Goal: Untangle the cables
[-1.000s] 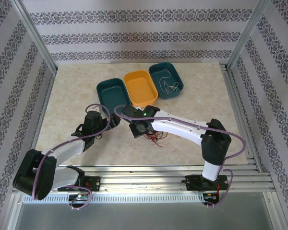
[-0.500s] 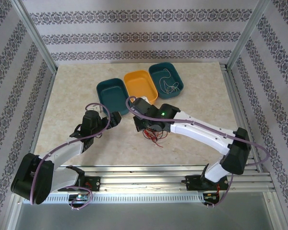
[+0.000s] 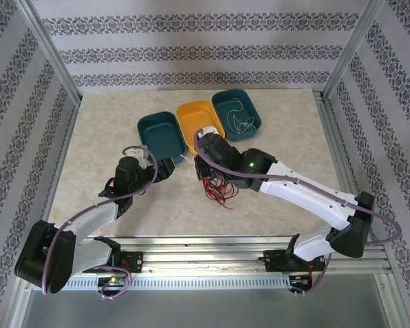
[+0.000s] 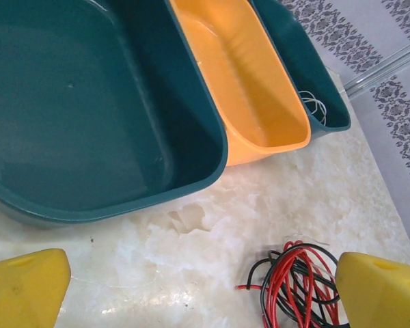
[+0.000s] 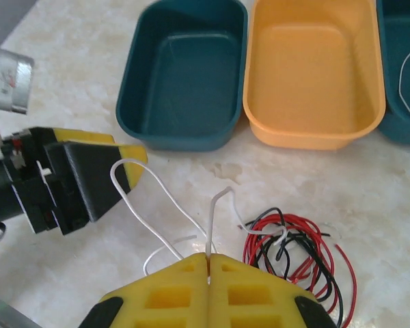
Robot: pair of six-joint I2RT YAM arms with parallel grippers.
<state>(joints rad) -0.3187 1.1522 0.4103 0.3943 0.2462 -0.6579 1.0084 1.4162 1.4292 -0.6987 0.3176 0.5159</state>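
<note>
The cables lie as a red and black tangle (image 3: 217, 190) on the marble table in front of the trays. The same tangle (image 5: 302, 247) shows in the right wrist view and the tangle (image 4: 302, 281) lies beside my left gripper's right finger. My right gripper (image 5: 208, 260) is shut on a white cable (image 5: 133, 199) that loops leftward and runs back into the tangle. From above, the right gripper (image 3: 203, 172) hangs just behind the tangle. My left gripper (image 3: 164, 168) stands open with nothing between its yellow fingers (image 4: 24, 287), close to the white loop. More white cable (image 3: 242, 123) rests in the right teal tray.
Three trays sit in a row behind the tangle: a teal tray (image 3: 157, 130), an orange tray (image 3: 199, 124) and a second teal tray (image 3: 249, 106). The left gripper (image 5: 89, 179) is near the right one. An aluminium frame rails the table's sides.
The right arm has stretched out to the right and its wrist has shifted toward the trays, uncovering the red and black tangle. The left gripper has edged slightly toward the trays.
</note>
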